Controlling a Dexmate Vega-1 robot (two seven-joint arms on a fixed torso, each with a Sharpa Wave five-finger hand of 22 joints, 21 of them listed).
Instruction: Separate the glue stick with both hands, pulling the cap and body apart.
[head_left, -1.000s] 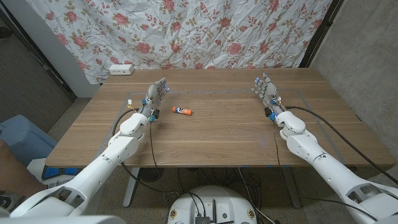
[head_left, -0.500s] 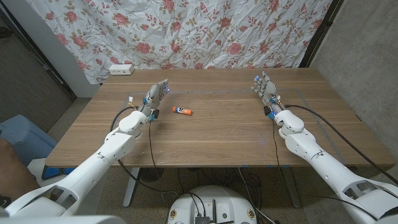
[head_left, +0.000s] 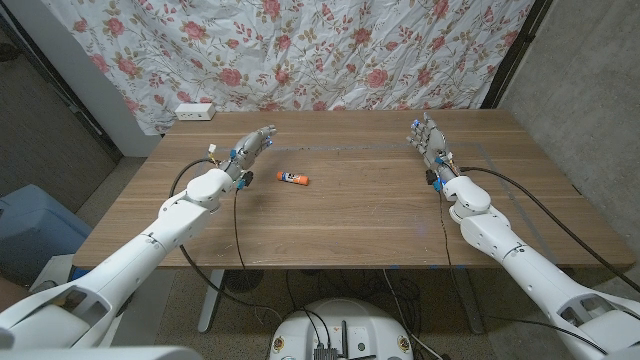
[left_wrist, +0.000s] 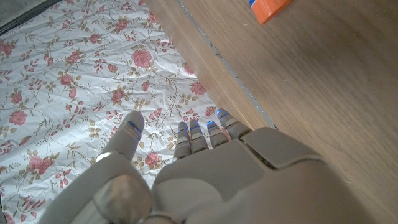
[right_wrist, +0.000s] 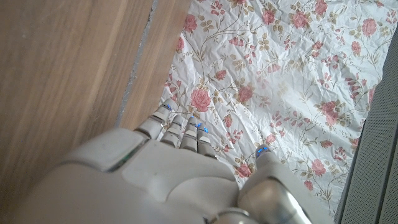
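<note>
two hands reach over the wooden table (head_left: 330, 215) in the head view, neither holding anything. the left hand (head_left: 250, 148) is up near the far left part of the tabletop, fingers extended and apart, pointing toward the far edge. the glue stick (head_left: 293, 179) lies on its side on the bare wood just beside that hand, not touched by it, its smaller orange end toward the left hand and its larger orange end pointing toward the table's middle. the right hand (head_left: 428, 141) stands near the far right corner, fingers straight and apart, well apart from the glue stick. a white power strip (head_left: 194, 111) sits at the far left corner, in front of a floral cloth (head_left: 330, 50) hanging behind the table.

in the left wrist view, the left hand (left_wrist: 205, 168) shows from the back, fingers spread with nothing between them; an orange end of the glue stick (left_wrist: 268, 7) lies on the wood ahead of it, apart from the fingertips.

in the right wrist view, the right hand (right_wrist: 180, 168) shows from behind, fingers apart and empty, with the table's edge and the floral cloth (right_wrist: 280, 68) beyond.
</note>
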